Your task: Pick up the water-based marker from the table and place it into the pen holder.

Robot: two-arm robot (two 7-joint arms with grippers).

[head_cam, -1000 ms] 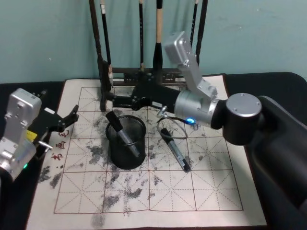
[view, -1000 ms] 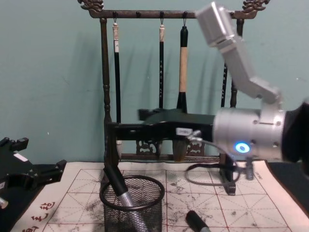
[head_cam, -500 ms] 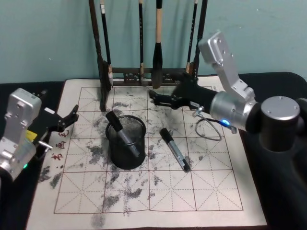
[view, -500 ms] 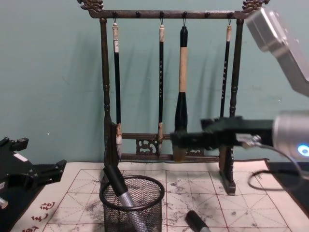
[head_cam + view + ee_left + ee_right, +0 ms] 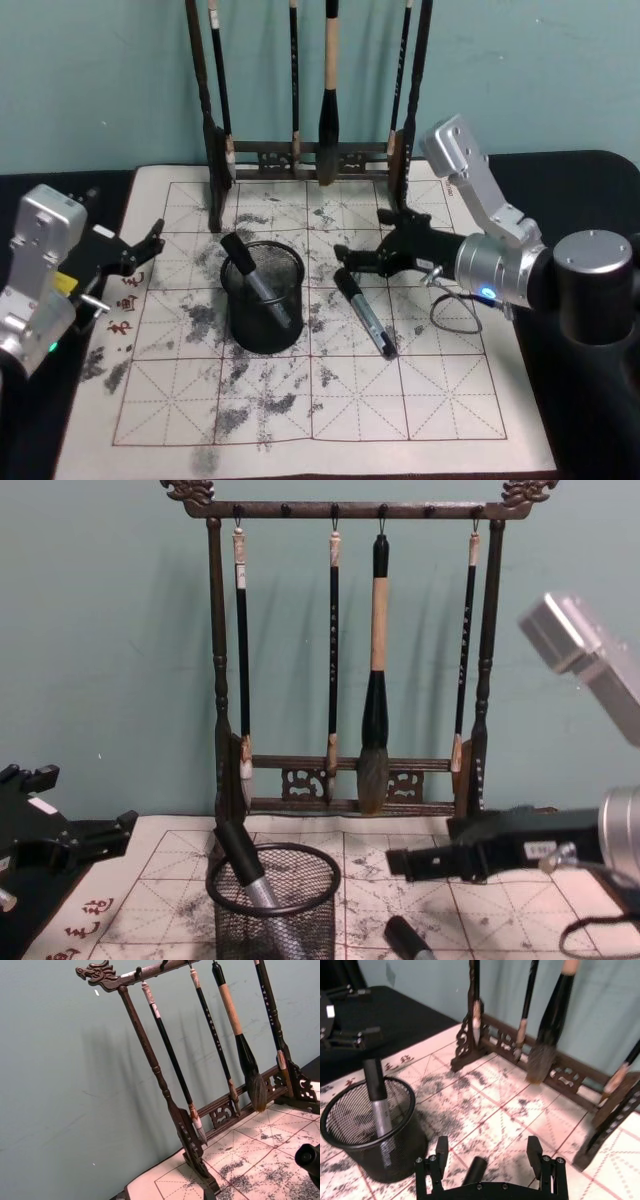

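My right gripper (image 5: 362,236) hovers with jaws released just above the cap end of the water-based marker (image 5: 365,312). The marker lies on the table (image 5: 450,400) near the pen holder (image 5: 240,325), on its right, and in the right wrist view its barrel is cut off. A second marker (image 5: 258,282) leans inside the holder, and my left gripper (image 5: 152,248) is parked at the mat's left edge, jaws apparently spread.

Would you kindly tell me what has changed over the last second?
The open right hand swung from behind the pen holder toward the robot's right and lowered over the marker lying on the mat. Nothing was grasped. That marker, the marker in the holder and the left hand stayed put.
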